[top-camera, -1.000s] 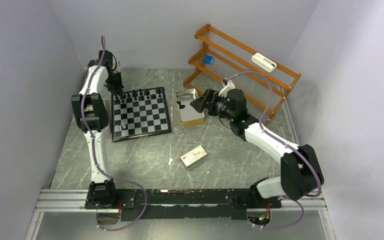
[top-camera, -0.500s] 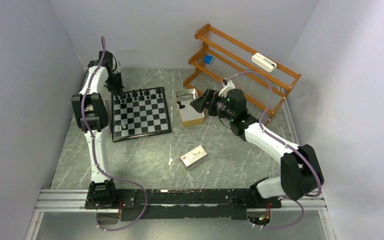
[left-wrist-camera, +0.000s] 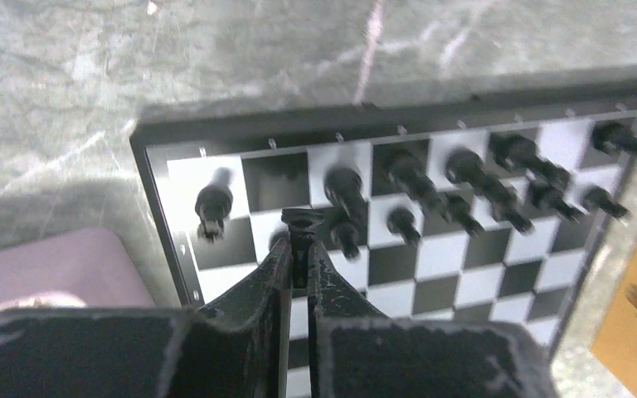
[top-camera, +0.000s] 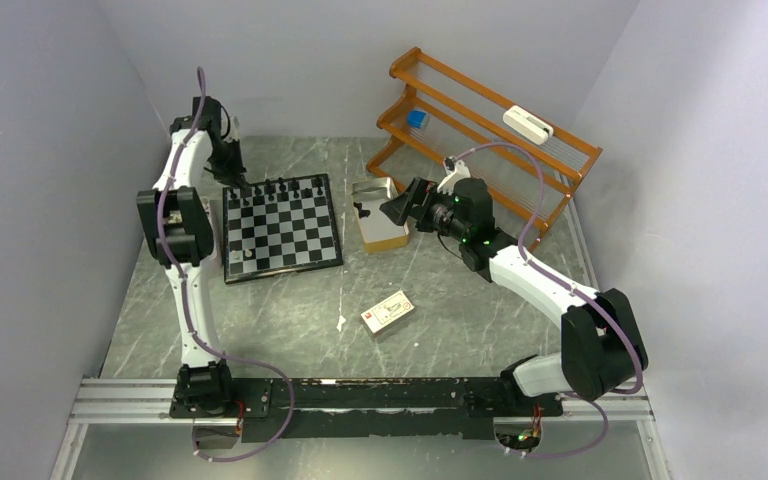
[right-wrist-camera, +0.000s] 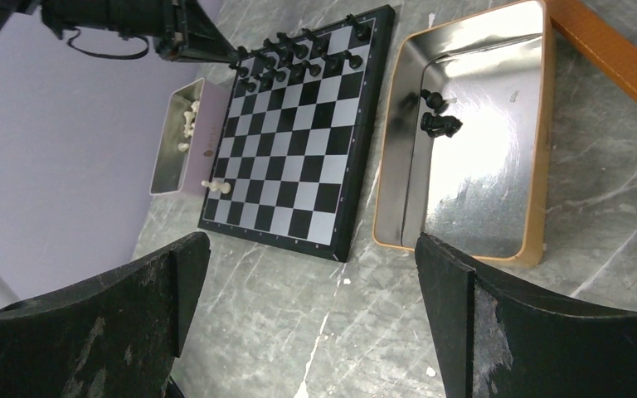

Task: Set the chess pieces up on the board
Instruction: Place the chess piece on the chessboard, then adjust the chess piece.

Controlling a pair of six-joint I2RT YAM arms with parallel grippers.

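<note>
Left wrist view alone shows the pinch: my left gripper (left-wrist-camera: pixel 299 257) is pressed onto a black chess piece (left-wrist-camera: pixel 302 222) over the board (left-wrist-camera: pixel 398 298), among the standing black pieces (left-wrist-camera: pixel 464 166). Right wrist view only: my right gripper (right-wrist-camera: pixel 311 249) is spread wide, and two loose black pieces (right-wrist-camera: pixel 440 124) lie in the tan tin (right-wrist-camera: pixel 481 199).

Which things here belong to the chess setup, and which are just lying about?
Job: board, black pieces on it, black piece in left gripper, tan tin holding two more, side tin of white pieces.
Lying about: wooden rack, blue block, white device, small card box.
</note>
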